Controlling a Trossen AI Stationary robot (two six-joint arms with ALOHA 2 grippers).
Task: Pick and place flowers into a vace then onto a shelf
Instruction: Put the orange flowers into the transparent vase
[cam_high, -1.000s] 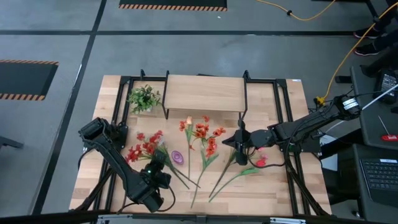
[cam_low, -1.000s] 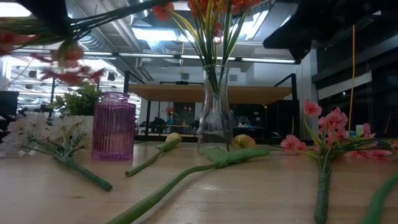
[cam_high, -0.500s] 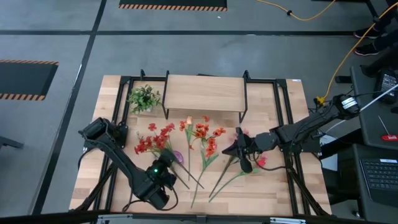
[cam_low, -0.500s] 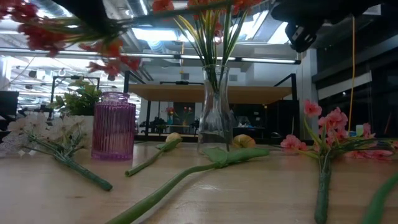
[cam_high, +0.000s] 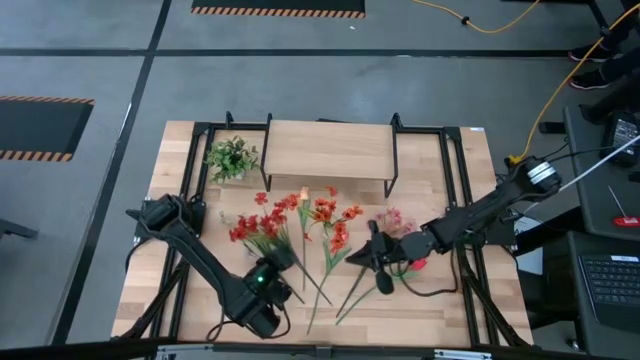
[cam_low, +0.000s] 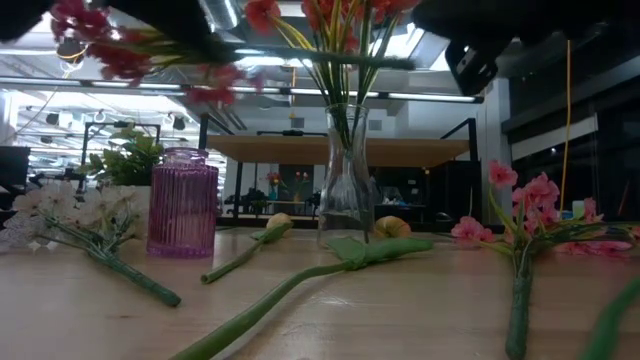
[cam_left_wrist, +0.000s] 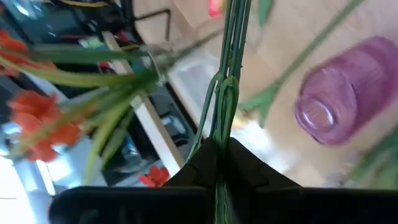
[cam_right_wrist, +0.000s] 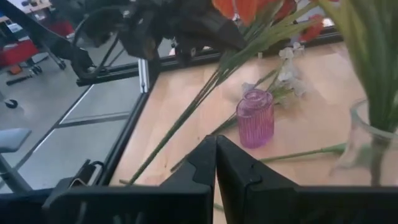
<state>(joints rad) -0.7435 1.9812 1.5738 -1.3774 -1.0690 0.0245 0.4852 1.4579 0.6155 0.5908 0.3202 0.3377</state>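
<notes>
Red spray (cam_high: 262, 222) hangs above the tabletop (cam_high: 440, 300), its stems pinched in your left claw (cam_high: 268, 275) just left of the glass vase (cam_low: 347, 190). Your right claw (cam_high: 379, 258), pressed together and empty, hovers right of that vase, with the shelf (cam_high: 327, 149) far behind.

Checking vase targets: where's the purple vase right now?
In the low view the purple vase stands on the table's left part, left of the clear glass vase and just right of the white flowers.
</notes>
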